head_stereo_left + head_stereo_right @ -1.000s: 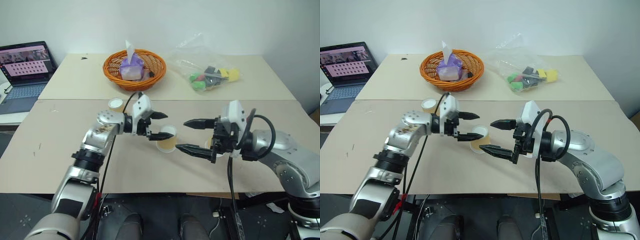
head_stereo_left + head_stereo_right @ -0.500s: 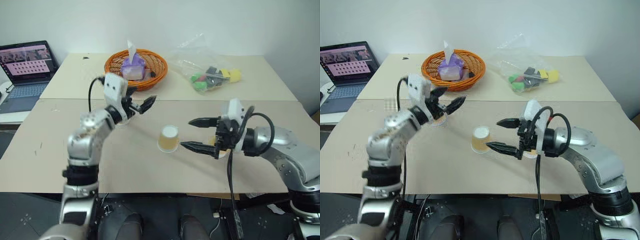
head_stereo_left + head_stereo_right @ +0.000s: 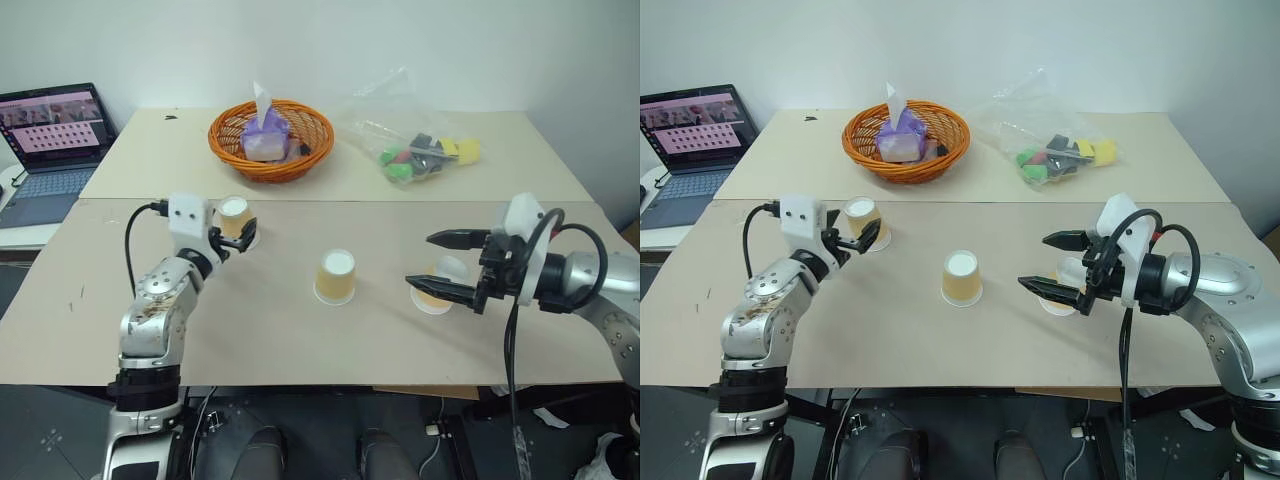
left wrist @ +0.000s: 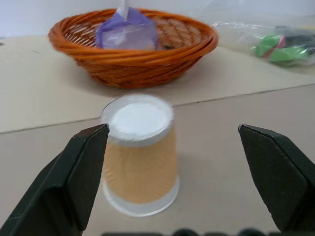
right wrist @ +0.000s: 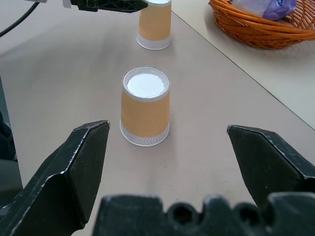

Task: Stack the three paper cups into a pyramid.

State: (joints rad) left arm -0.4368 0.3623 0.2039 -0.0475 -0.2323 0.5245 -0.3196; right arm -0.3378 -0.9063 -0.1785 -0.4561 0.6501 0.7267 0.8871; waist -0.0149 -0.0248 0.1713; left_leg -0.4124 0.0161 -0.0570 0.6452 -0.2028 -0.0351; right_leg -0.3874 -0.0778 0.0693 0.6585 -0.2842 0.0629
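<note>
Three paper cups stand upside down on the table, apart from one another. The left cup [image 3: 234,217] is just ahead of my left gripper [image 3: 232,238], which is open; in the left wrist view that cup [image 4: 140,152] sits between the spread fingers [image 4: 74,182], nearer one of them, ungripped. The middle cup [image 3: 336,277] stands alone, and the right wrist view shows it [image 5: 145,108] ahead of my open right gripper [image 5: 167,128]. The right cup [image 3: 448,270] sits under and behind my right gripper [image 3: 420,260], partly hidden by the lower finger.
A woven orange basket [image 3: 270,135] with a purple packet stands at the back, just beyond the left cup. A clear bag of coloured toys [image 3: 420,145] lies back right. A laptop [image 3: 50,140] is on a side table at far left.
My left gripper has left the middle cup and swung left to the left cup, turning to point forward. My right gripper has drawn back to the right, away from the middle cup.
</note>
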